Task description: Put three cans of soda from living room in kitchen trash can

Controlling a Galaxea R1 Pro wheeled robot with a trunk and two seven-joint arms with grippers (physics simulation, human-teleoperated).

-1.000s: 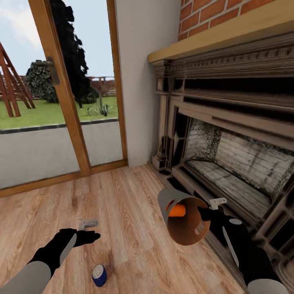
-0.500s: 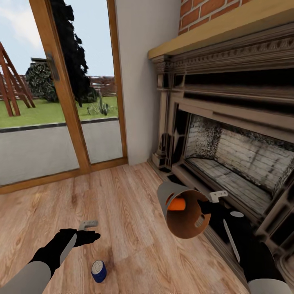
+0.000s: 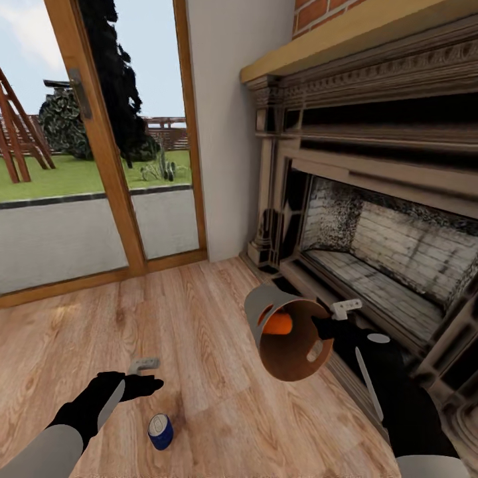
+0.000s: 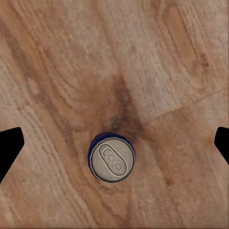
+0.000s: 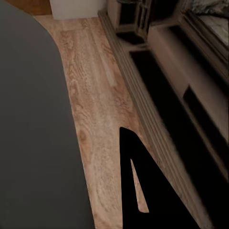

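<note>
Since a second ago the right arm has lifted the trash can (image 3: 287,338) a bit higher and nudged it toward the left arm's side; the camera drifted too, so the room looks slid over. Left arm hasn't budged.

Blue soda can (image 3: 160,431) stands upright on the wood floor (image 3: 199,312), silver top up, just below and slightly to the right of the left gripper (image 3: 143,375). In the left wrist view the can (image 4: 111,156) sits right between the two dark fingertips (image 4: 9,148), apart from both, so that claw is spread wide and holding nothing.

Right gripper (image 3: 335,318) is pinching the rim of the trash can, one finger inside and one outside. The bin is tipped with its mouth facing the camera, and an orange can (image 3: 279,323) lies inside near the bottom. In the right wrist view the bin's grey wall (image 5: 33,129) is pressed right up beside the dark finger (image 5: 143,186).

Past the right claw is the ornate fireplace (image 3: 378,219) with its wooden mantel; beyond the left claw are the wood-framed glass doors (image 3: 99,146) showing grass and trees.
</note>
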